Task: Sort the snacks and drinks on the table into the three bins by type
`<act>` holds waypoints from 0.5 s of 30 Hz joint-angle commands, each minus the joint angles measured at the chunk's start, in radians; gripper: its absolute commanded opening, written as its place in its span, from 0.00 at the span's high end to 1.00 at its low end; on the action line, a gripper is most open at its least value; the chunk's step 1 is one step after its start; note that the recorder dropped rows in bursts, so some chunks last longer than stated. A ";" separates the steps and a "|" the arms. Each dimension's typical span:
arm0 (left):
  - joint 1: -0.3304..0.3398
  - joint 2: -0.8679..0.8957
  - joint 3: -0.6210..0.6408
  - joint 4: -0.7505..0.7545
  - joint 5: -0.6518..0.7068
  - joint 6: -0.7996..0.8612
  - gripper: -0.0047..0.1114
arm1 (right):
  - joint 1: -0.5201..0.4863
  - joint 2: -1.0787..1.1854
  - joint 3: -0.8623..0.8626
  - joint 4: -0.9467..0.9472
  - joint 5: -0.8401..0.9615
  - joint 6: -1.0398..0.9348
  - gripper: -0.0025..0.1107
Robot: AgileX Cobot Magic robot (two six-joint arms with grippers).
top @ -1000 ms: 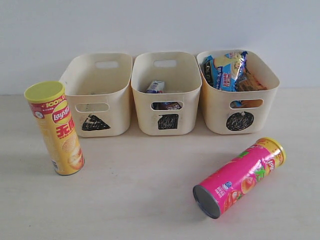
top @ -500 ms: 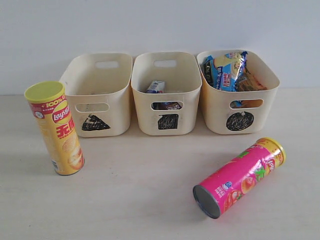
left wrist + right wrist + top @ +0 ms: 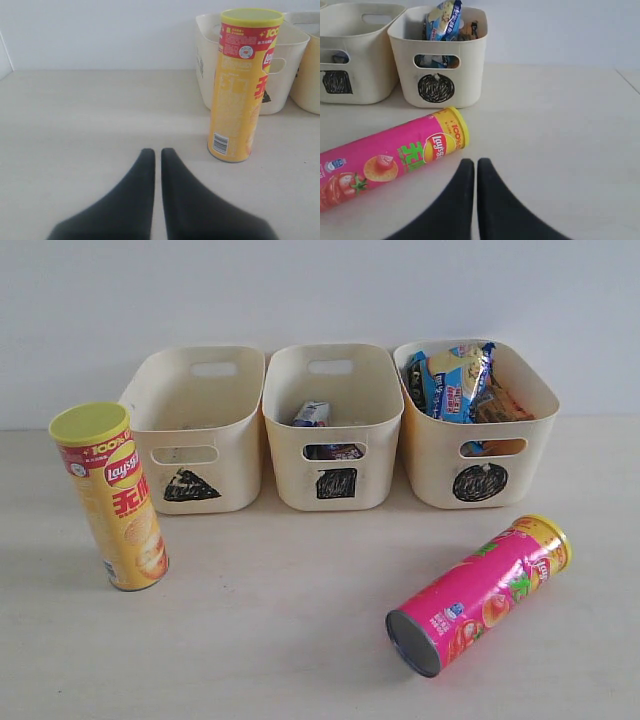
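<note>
Exterior view, then both wrists: sorting scene

Exterior view. Three bins stand in a row on the table (image 3: 280,630). The square bin (image 3: 290,480) is the middle one and serves as landmark.
- Square bin: a white and blue carton (image 3: 312,414) leans at its left inner wall. A dark purple pack (image 3: 335,452) shows through the slot handle and is mostly hidden.
- Triangle bin (image 3: 235,465): just left of the square bin.
- Circle bin (image 3: 430,475): just right of the square bin. A blue-black-white foil bag (image 3: 457,380) sticks up past the rim, with an orange-white bag (image 3: 505,405) lower beside it.
- Yellow Lay's tube (image 3: 115,500): upright on the table, well left of the square bin and nearer the camera.
- Pink tube (image 3: 480,592): on its side, right of and in front of the square bin, metal base toward the camera.

Left wrist view. The left gripper (image 3: 155,150) is clenched with its fingers pressed together and nothing between them. It sits well above the table, near the yellow tube but apart from it. The triangle bin stands behind the tube.

Right wrist view. The right gripper (image 3: 471,161) is clenched and empty, well above the table, short of the pink tube and not touching it. The circle bin lies beyond the tube, next to the square bin.
</note>
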 commanded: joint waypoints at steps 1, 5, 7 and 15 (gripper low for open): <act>0.003 -0.004 -0.003 -0.002 -0.007 -0.008 0.92 | -0.002 -0.005 0.042 0.009 -0.058 0.001 0.98; 0.003 -0.004 -0.003 -0.002 -0.007 -0.008 0.92 | -0.002 -0.005 0.048 0.013 -0.075 0.017 0.98; 0.003 -0.004 -0.003 -0.002 -0.007 -0.008 0.92 | -0.002 -0.005 0.048 0.013 -0.055 0.018 0.98; 0.003 -0.004 -0.003 -0.002 -0.007 -0.008 0.92 | -0.002 -0.005 0.048 0.013 -0.038 -0.025 0.98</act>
